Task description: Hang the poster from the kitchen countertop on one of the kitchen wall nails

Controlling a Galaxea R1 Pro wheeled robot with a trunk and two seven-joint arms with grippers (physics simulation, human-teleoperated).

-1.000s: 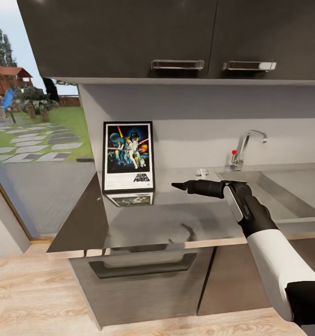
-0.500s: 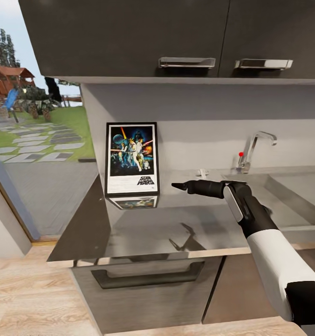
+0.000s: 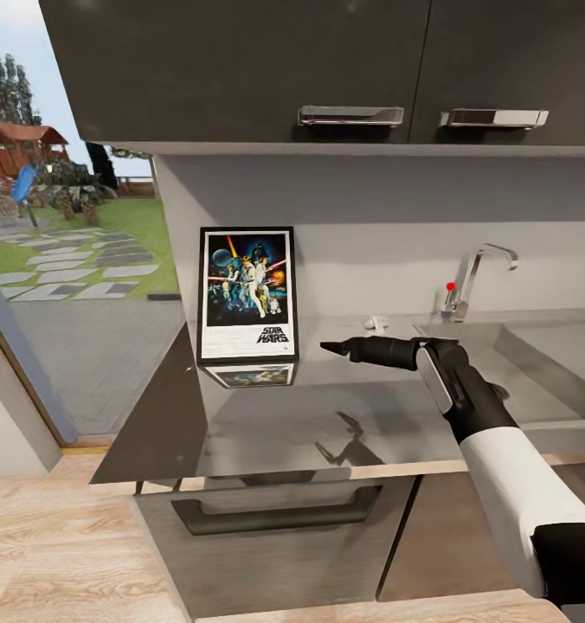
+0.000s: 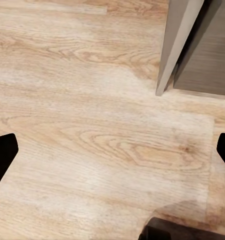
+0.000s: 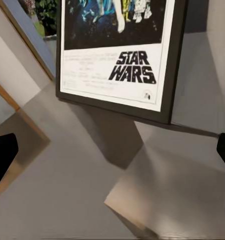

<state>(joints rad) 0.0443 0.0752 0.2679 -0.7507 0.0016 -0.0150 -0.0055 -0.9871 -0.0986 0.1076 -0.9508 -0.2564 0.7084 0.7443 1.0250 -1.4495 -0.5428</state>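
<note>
The poster (image 3: 247, 294) stood upright on the counter (image 3: 275, 415), near its left end and back against the wall, well ahead of the right jaws (image 3: 325, 348) and off to their left, apart from them. Those jaws hung above the counter, pointing leftward toward the poster's lower edge. Behind the jaws and to their right, the sink (image 3: 535, 355) was set into the counter, with the tap (image 3: 471, 279) at its back rim. Wall cabinets (image 3: 241, 69) hung above everything. A drawer front (image 3: 275, 519) sat below the counter's front edge. The left jaws (image 4: 112, 150) hung over the floor (image 4: 82, 125) beside a cabinet corner (image 4: 175, 45).
</note>
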